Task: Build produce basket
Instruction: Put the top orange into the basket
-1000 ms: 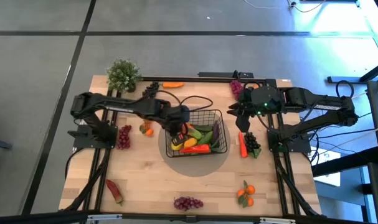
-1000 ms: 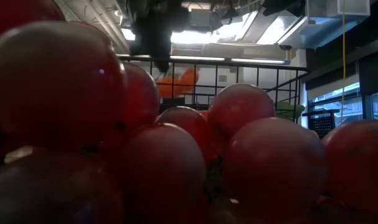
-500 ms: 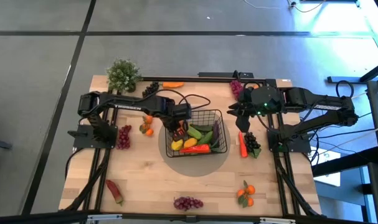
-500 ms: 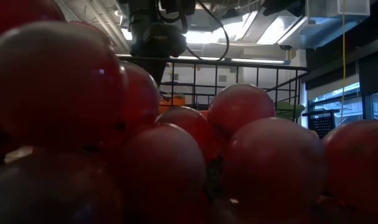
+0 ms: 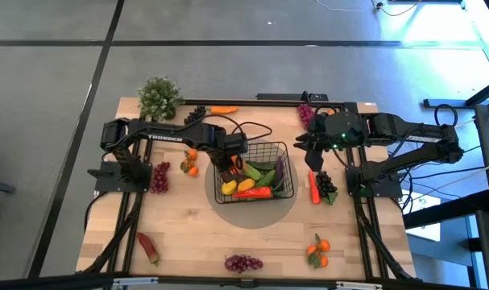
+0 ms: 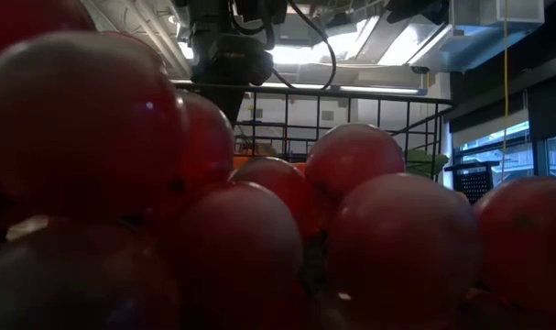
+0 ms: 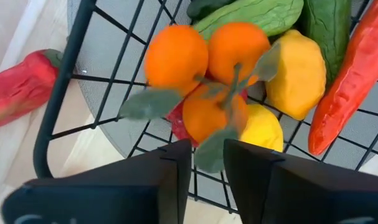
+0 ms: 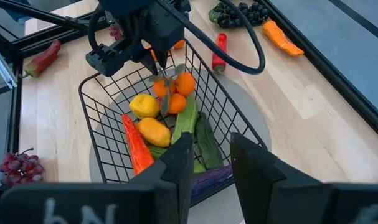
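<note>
The black wire basket (image 5: pixel 286 158) stands mid-table and holds lemons (image 7: pixel 297 68), green cucumbers (image 8: pixel 187 121), a red pepper (image 8: pixel 134 149) and an eggplant. A cluster of three oranges with green leaves (image 7: pixel 201 68) lies on this produce at the basket's far left corner. My left gripper (image 7: pixel 207 162) hangs just above the cluster, pointing steeply down, its fingers slightly apart. My right gripper (image 8: pixel 210 155) waits open and raised, to the right of the basket (image 8: pixel 89 93), with nothing between its fingers. My left gripper has one green leaf (image 7: pixel 208 152) of the orange cluster showing in the narrow gap between its fingertips. Whether the fingers touch that leaf I cannot tell. The oranges themselves rest on the produce in the basket.
Loose produce lies around the basket: red grapes (image 5: pixel 160 177) and oranges (image 5: pixel 188 165) at the left, a pepper (image 5: pixel 148 247), grapes (image 5: pixel 243 263) and oranges (image 5: pixel 318 251) near the front, a pepper with dark grapes (image 5: pixel 321 188) at the right. A potted plant (image 5: pixel 159 97) stands far left.
My left gripper has sunk a little toward the basket and shifted a little toward its far left corner. The orange cluster, which hung below it above the basket's rim, has come down and now lies on the produce inside.
</note>
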Controlling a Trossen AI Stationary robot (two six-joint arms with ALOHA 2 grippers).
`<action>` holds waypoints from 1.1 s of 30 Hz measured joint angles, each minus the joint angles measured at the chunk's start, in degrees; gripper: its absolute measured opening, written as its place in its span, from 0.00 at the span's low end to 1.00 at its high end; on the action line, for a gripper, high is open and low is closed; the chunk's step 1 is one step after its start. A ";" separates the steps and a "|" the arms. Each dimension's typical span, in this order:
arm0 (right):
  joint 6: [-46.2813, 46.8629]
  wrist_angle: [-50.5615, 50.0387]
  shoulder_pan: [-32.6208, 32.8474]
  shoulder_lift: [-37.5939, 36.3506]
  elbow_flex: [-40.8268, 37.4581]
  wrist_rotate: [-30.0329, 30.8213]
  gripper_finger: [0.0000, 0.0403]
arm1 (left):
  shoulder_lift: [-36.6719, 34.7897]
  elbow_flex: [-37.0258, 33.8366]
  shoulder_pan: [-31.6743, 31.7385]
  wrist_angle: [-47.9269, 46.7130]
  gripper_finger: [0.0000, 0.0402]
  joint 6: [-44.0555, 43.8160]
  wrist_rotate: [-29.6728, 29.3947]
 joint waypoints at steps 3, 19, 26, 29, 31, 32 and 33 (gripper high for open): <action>-0.42 0.00 0.00 0.00 0.00 -0.02 0.24 | -0.13 -0.01 0.16 -0.05 0.22 -0.04 -0.02; -2.91 -0.55 0.00 -2.76 0.00 -0.02 0.24 | -2.14 14.87 1.74 -23.85 0.21 -15.98 -5.38; -4.98 -0.53 0.00 -2.82 0.00 -0.09 0.24 | -2.14 14.27 1.83 -35.94 0.21 -25.62 -5.42; -6.96 -0.75 -0.02 -2.78 0.00 -2.12 0.24 | -2.12 12.21 1.83 -36.29 0.21 -26.06 -5.56; -7.50 -0.83 -0.12 -2.66 0.00 -2.48 0.24 | -2.12 10.98 1.83 -36.28 0.21 -26.07 -5.77; -7.53 -1.03 -0.33 -2.62 0.00 -2.65 0.24 | -2.12 10.31 1.83 -36.26 0.21 -26.09 -5.78; -7.49 -1.50 -0.60 -2.65 0.00 -2.84 0.24 | -2.12 9.63 1.83 -36.22 0.21 -26.10 -5.79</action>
